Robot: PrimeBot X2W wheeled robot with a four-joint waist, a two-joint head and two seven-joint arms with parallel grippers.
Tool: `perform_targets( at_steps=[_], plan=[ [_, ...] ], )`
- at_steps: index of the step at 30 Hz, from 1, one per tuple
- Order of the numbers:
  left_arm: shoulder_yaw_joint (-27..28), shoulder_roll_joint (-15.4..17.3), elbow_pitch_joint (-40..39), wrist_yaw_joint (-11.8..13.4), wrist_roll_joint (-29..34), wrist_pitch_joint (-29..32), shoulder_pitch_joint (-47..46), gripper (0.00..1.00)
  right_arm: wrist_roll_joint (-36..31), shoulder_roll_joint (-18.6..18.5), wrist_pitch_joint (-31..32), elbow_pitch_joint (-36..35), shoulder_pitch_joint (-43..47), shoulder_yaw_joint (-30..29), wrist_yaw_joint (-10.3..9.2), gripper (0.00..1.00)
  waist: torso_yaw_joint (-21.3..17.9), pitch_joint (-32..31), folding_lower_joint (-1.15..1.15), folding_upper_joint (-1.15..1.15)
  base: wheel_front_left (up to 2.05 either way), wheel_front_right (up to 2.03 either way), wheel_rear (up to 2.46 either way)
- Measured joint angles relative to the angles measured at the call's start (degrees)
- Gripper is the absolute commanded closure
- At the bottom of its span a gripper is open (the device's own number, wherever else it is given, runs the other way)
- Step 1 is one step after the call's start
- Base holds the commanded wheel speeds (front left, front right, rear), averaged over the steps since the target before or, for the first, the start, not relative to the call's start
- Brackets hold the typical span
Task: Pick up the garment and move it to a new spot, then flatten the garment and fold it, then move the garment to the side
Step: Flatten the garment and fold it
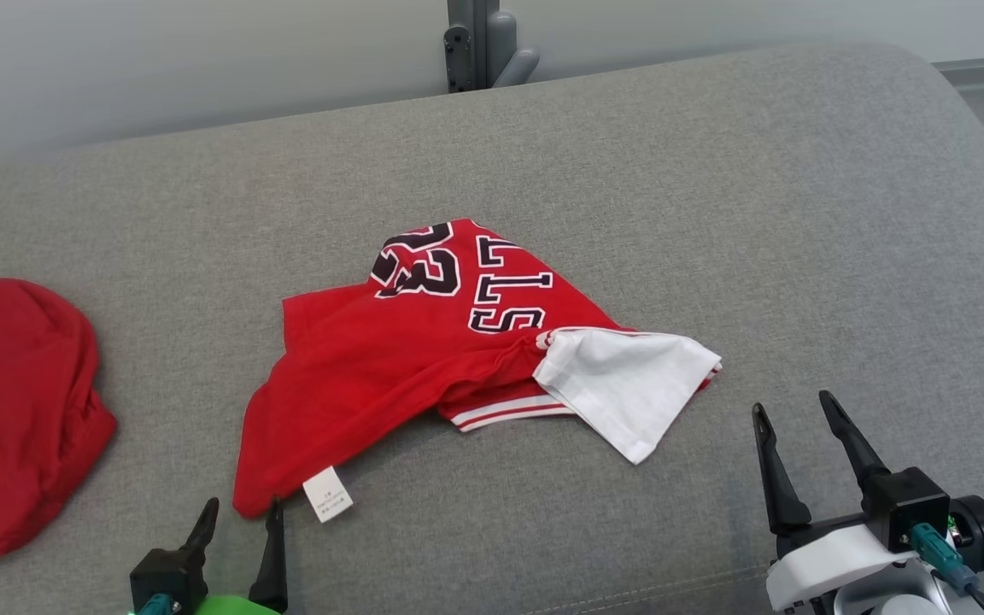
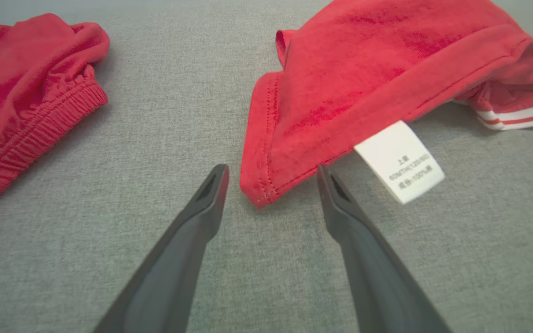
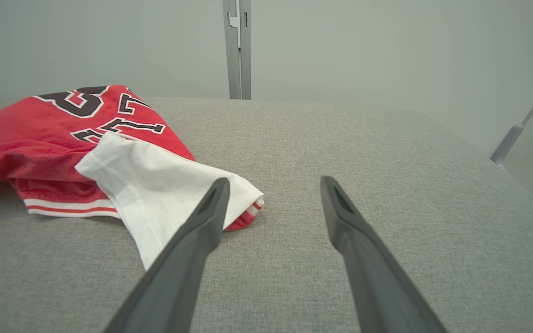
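Red jersey [image 1: 424, 359] with black-and-white lettering lies crumpled on the grey fabric-covered bench [image 1: 714, 213], directly ahead of my left end effector [image 1: 242, 508] and ahead and to the left of my right end effector [image 1: 793, 404]. My left end effector is unclenched: its two fingers stand spread, and the jersey's near hem corner lies between the fingertips without being pinched. Whether the right fingertip touches the cloth edge I cannot tell. A white care label [image 1: 327, 494] sticks out from the hem just right of that fingertip. My right end effector is likewise spread wide and grasps nothing, with the jersey's white sleeve [image 1: 629, 384] just beyond its left finger. Well off to the left of my left end effector lies a second red garment [image 1: 14, 410] with an elastic waistband.
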Motion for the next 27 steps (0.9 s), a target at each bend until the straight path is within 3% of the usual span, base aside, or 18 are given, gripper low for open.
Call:
perform_targets(
  at_steps=[12,27],
  plan=[
    [7.2,-4.8,-10.5,0.5,5.0,-0.1,8.4,0.0,0.2,0.0,0.0,-1.1,2.3,-0.6,0.0,0.0,0.4,-3.6,0.0,0.0,0.0,0.0,0.0],
    [16.5,-7.8,-17.9,-6.2,8.7,-0.1,10.5,0.0,0.0,0.0,0.0,-0.5,3.2,-1.3,0.0,0.0,0.3,-7.5,0.0,0.0,0.0,0.0,0.0]
  ],
)
